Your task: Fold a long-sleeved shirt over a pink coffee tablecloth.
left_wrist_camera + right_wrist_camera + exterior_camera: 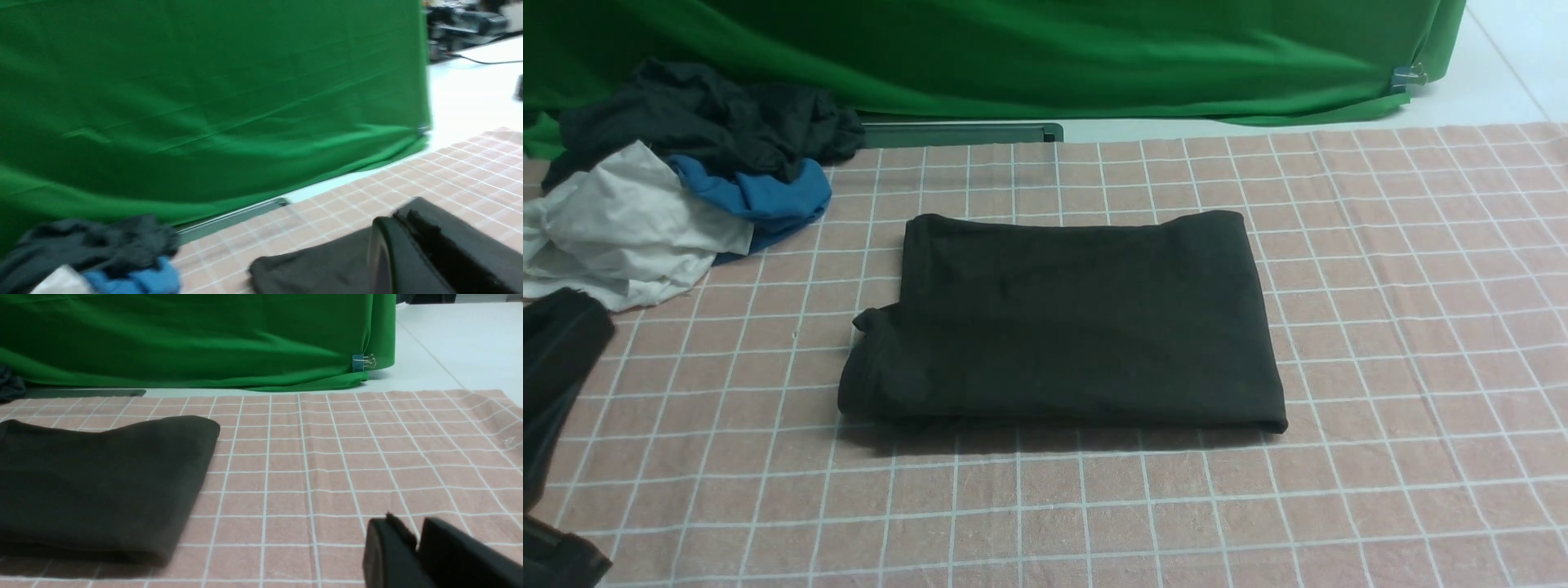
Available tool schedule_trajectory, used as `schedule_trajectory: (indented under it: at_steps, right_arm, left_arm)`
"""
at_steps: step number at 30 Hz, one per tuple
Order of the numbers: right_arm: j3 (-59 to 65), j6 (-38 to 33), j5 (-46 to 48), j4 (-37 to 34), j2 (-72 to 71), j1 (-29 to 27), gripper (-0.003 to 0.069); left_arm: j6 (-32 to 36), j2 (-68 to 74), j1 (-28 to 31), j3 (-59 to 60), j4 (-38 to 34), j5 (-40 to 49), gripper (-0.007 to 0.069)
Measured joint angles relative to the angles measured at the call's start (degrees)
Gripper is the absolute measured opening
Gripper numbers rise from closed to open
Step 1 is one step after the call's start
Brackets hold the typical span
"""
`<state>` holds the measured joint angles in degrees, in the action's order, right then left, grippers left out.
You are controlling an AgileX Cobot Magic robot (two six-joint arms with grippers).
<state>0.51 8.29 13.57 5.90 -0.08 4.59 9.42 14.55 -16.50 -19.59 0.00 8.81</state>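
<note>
The long-sleeved shirt lies folded into a black rectangle in the middle of the pink coffee tablecloth, with no print showing. A dark part of my left arm shows at the left edge of the front view, apart from the shirt. In the left wrist view my left gripper is shut and empty, raised over the shirt and the tablecloth. In the right wrist view my right gripper stands a narrow gap open with nothing in it, above bare tablecloth, well aside from the shirt.
A heap of black, white and blue garments lies at the back left. The green backdrop hangs along the far side, with a metal bar at its foot and a clip at its corner.
</note>
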Motion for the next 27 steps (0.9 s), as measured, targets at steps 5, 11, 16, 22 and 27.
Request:
schedule_trajectory:
  at_steps: [5,11,16,22,27]
  right_arm:
    - [0.0,0.0,0.0,0.0,0.0,0.0,0.0126]
    - [0.0,0.0,0.0,0.0,0.0,0.0,0.0144]
    - [0.0,0.1,0.0,0.0,0.0,0.0,0.0159]
    - [0.0,0.1,0.0,0.0,0.0,0.0,0.0186]
    - [0.0,0.1,0.0,0.0,0.0,0.0,0.0199]
  left_arm:
    - [-0.6,-5.8,10.4,9.0,-1.9,-4.1,0.0019]
    - [-0.8,-14.1,16.5,19.2,-2.9,-6.9,0.0019]
    - [-0.6,-14.6,16.7,19.9,-3.3,-2.0,0.0019]
    - [1.7,-14.6,16.7,20.0,-4.4,5.8,0.0019]
    - [2.0,-14.6,16.7,20.0,-4.8,6.3,0.0019]
